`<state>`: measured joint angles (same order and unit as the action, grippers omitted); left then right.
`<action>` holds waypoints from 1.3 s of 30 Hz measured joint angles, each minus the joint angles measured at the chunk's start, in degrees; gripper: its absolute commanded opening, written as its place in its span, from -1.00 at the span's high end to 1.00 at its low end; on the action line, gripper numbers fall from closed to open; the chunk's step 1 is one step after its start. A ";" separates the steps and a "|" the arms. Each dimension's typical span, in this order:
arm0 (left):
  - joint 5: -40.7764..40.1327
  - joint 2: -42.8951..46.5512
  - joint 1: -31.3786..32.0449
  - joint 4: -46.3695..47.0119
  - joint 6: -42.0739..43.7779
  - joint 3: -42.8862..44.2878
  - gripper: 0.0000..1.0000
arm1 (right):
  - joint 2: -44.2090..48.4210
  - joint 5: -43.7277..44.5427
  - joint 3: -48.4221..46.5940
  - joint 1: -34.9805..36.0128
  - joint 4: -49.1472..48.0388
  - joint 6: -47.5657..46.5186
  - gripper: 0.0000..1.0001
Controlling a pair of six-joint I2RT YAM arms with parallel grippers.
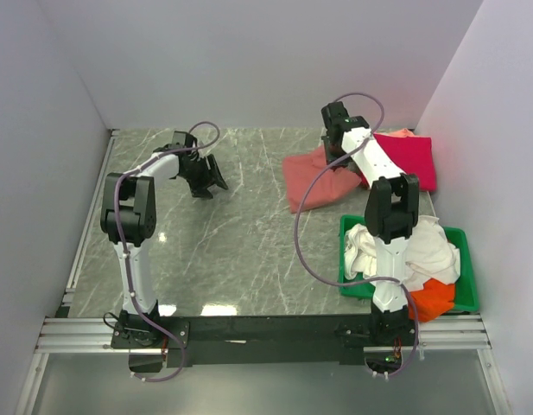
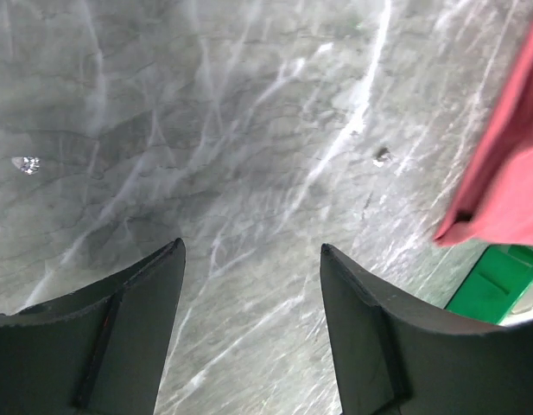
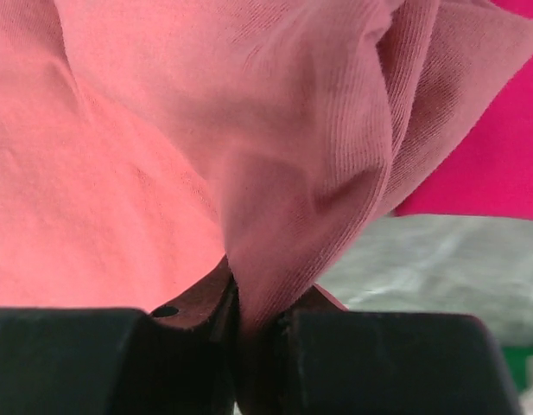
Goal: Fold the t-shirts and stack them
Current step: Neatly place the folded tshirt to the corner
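Note:
A dusty salmon-red t-shirt (image 1: 311, 180) lies crumpled on the marble table at the back right. Beside it, further right, is a bright crimson-pink t-shirt (image 1: 413, 160). My right gripper (image 1: 337, 145) is shut on a fold of the salmon t-shirt (image 3: 162, 130), and cloth bunches up out of the closed jaws (image 3: 257, 298). The crimson t-shirt (image 3: 499, 164) shows behind it. My left gripper (image 1: 206, 177) hovers open over bare table at the back left, nothing between its fingers (image 2: 251, 246). The salmon t-shirt's edge (image 2: 508, 181) lies to its right. White t-shirts (image 1: 430, 246) and an orange t-shirt (image 1: 434, 298) sit heaped in the tray.
A green plastic tray (image 1: 467, 259) stands at the near right beside the right arm's base; its corner (image 2: 495, 281) shows in the left wrist view. White walls close the table on the left, back and right. A metal rail runs along the near edge.

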<state>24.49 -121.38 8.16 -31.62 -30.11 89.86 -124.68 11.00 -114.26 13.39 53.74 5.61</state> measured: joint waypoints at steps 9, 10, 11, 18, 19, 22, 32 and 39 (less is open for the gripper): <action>-0.20 0.17 0.17 1.53 -1.31 -1.64 -0.38 | -1.64 14.91 -2.84 -2.10 1.16 -5.73 1.00; -0.17 0.20 0.17 1.79 -1.46 -1.81 -0.38 | -1.64 16.50 -3.15 -2.40 0.90 -6.69 1.00; -0.17 0.28 0.15 1.95 -1.70 -2.01 -0.38 | -1.64 17.81 -3.43 -2.71 0.44 -7.48 1.00; -0.17 0.55 -0.17 2.62 -2.27 -2.54 -0.38 | -1.68 21.62 -9.57 -5.27 -0.70 -10.69 1.00; -0.17 0.55 -0.22 2.60 -2.27 -2.54 -0.38 | -1.68 21.75 -10.40 -5.66 -0.96 -10.91 1.00; -0.17 0.55 -0.42 2.60 -2.25 -2.51 -0.38 | -1.68 21.00 -12.44 -6.82 -1.05 -10.97 1.00; -0.13 0.48 -1.25 2.56 -2.32 -2.43 -0.37 | -1.68 18.97 -15.52 -8.66 -1.18 -11.52 1.00; 0.20 -0.31 -1.36 2.32 -2.56 -1.42 -0.37 | -1.68 17.59 -15.61 -9.84 -1.40 -12.09 1.00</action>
<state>24.69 -121.69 6.81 -29.30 -32.67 88.44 -126.37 28.60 -129.86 3.55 52.34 -6.48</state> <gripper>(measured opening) 0.686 0.190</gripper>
